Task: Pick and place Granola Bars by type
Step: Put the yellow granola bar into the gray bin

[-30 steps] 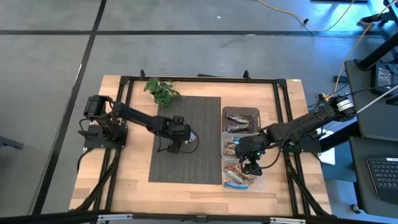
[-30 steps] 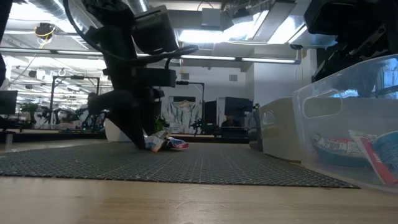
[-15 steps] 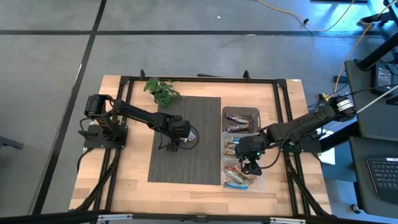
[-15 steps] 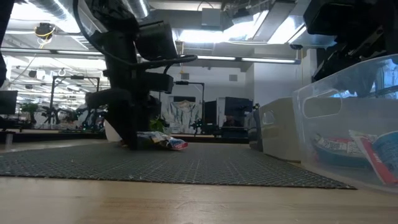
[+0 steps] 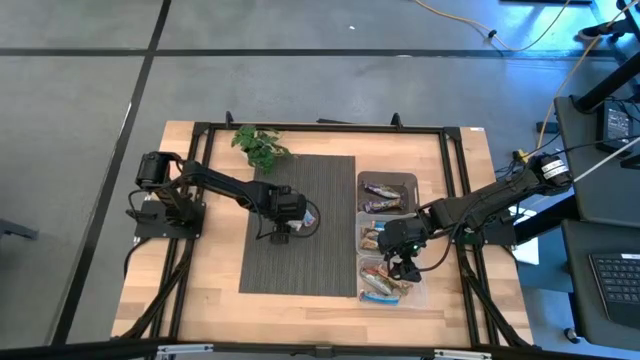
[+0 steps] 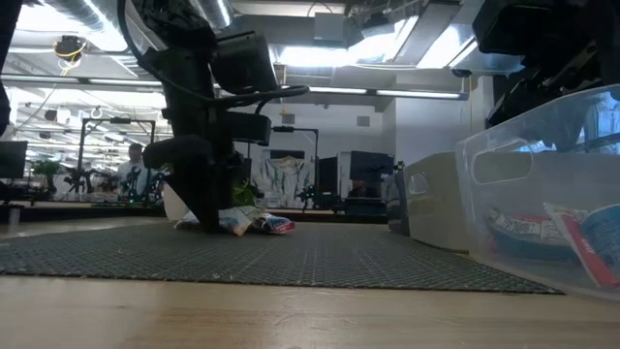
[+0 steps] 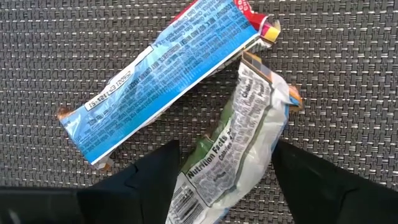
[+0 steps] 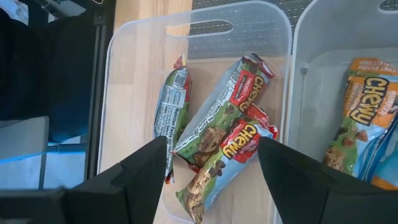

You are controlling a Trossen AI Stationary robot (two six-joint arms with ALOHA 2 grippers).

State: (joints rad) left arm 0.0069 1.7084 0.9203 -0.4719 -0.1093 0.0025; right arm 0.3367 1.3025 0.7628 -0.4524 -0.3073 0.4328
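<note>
Most of the sorting looks done: two clear bins (image 5: 388, 240) and a dark grey one at the right of the table (image 5: 210, 290) already hold Granola Bars, purple-brown ones in the far bin (image 5: 386, 192), orange-tan ones in the middle (image 5: 373, 238), and blue-white-red ones in the near bin (image 8: 221, 140). Two bars remain on the dark woven mat (image 5: 300, 260). One is a blue-and-white bar with a red end (image 7: 165, 74), lying flat and crinkled; the other is a white-and-green bar (image 7: 233, 149) touching it at one end, its printed back face up. The left gripper (image 5: 283, 228) is down on the mat with its fingers (image 7: 149, 180) spread on either side of the white-and-green bar, not yet closed on it. The right gripper (image 5: 404, 262) hovers over the near bin, open and holding nothing. What is left, I judge, is to carry these last two bars to their matching bins.
</note>
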